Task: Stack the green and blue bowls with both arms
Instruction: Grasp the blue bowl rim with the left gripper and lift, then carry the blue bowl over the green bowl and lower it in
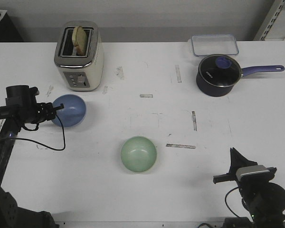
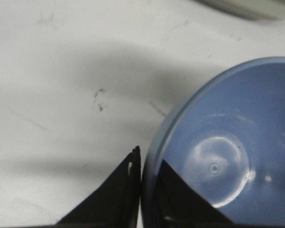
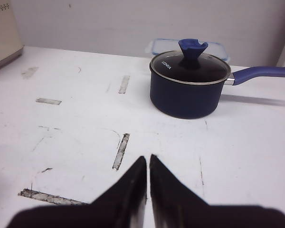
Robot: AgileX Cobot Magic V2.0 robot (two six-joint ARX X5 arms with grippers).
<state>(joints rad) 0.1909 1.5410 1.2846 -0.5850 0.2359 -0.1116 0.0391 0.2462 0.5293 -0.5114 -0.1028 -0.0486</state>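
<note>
The blue bowl (image 1: 70, 110) sits at the left of the table, tilted toward the left arm. My left gripper (image 1: 56, 109) is shut on its near rim, one finger outside and one inside the bowl (image 2: 228, 142), as the left wrist view (image 2: 145, 164) shows. The green bowl (image 1: 138, 154) stands upright and alone at the table's front middle. My right gripper (image 1: 234, 156) is shut and empty at the front right, well apart from both bowls; in the right wrist view (image 3: 148, 159) its fingers meet over bare table.
A toaster (image 1: 79, 56) with bread stands just behind the blue bowl. A navy saucepan (image 1: 219, 74) with glass lid and a clear container (image 1: 214, 44) sit at the back right; the pan also shows in the right wrist view (image 3: 190, 85). Tape marks dot the table.
</note>
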